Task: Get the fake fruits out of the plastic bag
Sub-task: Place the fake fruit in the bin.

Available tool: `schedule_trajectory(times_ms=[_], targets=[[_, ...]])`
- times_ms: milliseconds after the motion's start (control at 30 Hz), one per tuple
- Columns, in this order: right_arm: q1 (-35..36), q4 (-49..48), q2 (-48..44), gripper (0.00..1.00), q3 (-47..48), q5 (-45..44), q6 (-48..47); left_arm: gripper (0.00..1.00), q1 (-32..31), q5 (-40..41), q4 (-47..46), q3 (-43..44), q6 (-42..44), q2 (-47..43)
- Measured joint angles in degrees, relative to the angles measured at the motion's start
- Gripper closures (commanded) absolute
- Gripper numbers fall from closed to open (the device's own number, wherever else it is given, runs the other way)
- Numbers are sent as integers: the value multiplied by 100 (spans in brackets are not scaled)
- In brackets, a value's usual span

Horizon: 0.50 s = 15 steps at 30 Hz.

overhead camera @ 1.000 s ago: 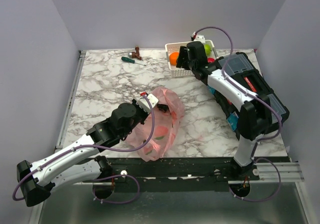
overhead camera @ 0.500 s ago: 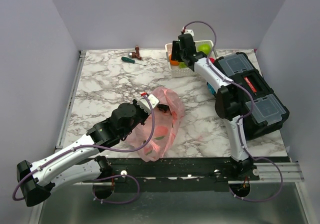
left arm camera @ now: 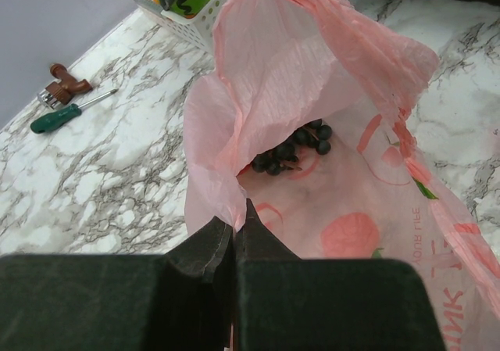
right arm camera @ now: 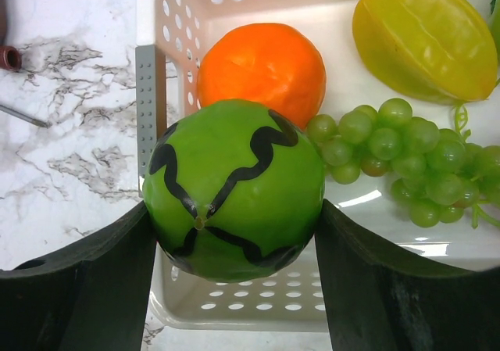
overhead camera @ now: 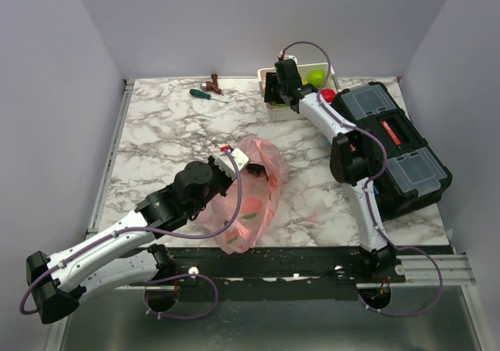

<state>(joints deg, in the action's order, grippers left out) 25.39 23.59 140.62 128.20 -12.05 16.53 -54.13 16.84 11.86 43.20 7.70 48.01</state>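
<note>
The pink plastic bag [overhead camera: 254, 198] lies at the front middle of the table. My left gripper [overhead camera: 233, 163] is shut on the bag's edge [left arm camera: 215, 187] and holds its mouth up. A dark grape bunch [left arm camera: 293, 149] lies inside the bag. My right gripper [overhead camera: 280, 85] is over the white basket [overhead camera: 271, 113], shut on a green striped melon-like fruit [right arm camera: 234, 191]. Below it in the basket [right arm camera: 234, 300] lie an orange [right arm camera: 262, 66], a yellow star fruit [right arm camera: 418, 38] and green grapes [right arm camera: 398, 155]. A green apple [overhead camera: 316, 77] and a red fruit [overhead camera: 328, 95] show beside the arm.
A black toolbox [overhead camera: 394, 152] fills the right side of the table. A green-handled screwdriver [overhead camera: 207, 94] and a small brown object [overhead camera: 214, 80] lie at the back, left of the basket. Grey walls close in the left, right and back.
My right arm has swung left and down, bringing its gripper with the green fruit over the basket's left part. My left gripper and the bag have not moved.
</note>
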Motion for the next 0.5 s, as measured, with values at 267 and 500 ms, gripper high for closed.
schedule_trajectory(times_ms=[267, 500], targets=[[-2, 66, 85, 21, 155, 39, 7, 100, 0, 0, 2, 0, 0, 0], [-2, 291, 125, 4, 330, 55, -11, 100, 0, 0, 2, 0, 0, 0]])
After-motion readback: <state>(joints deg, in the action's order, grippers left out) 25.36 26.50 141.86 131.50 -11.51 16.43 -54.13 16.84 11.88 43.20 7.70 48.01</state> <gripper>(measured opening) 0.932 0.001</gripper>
